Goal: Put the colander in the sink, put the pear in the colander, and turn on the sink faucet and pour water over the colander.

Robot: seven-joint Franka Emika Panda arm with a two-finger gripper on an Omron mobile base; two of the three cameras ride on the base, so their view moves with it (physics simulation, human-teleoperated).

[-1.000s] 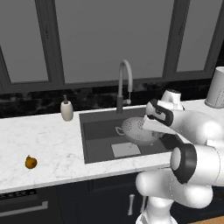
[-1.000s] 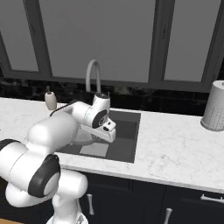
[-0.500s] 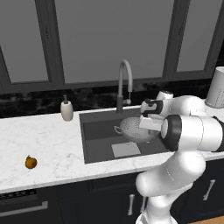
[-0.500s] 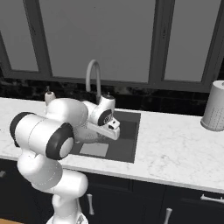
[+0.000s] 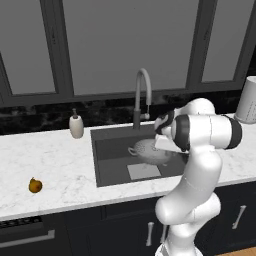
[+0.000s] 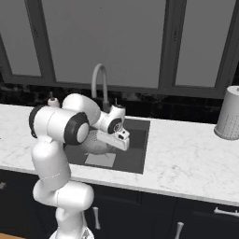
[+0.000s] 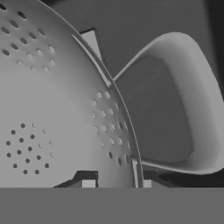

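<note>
1. No words or labels can be read on anything here.
2. There is one sink, dark grey, set into the white counter.
3. One colander is inside the sink, next to the lighter square patch on the sink floor. I cannot tell if it rests on the floor or hangs just above it.
4. In the hand view the colander looks empty, and one loop handle sticks out from its rim.
5. One sink faucet stands just behind the sink.
6. One white soap bottle stands left of the sink, near the back wall.
7. One pear lies on the counter, well left of the sink and apart from everything.
8. One grey canister stands far right of the sink.
9. The gripper is at the colander's rim, one finger inside and one outside, pinching the rim.
</note>
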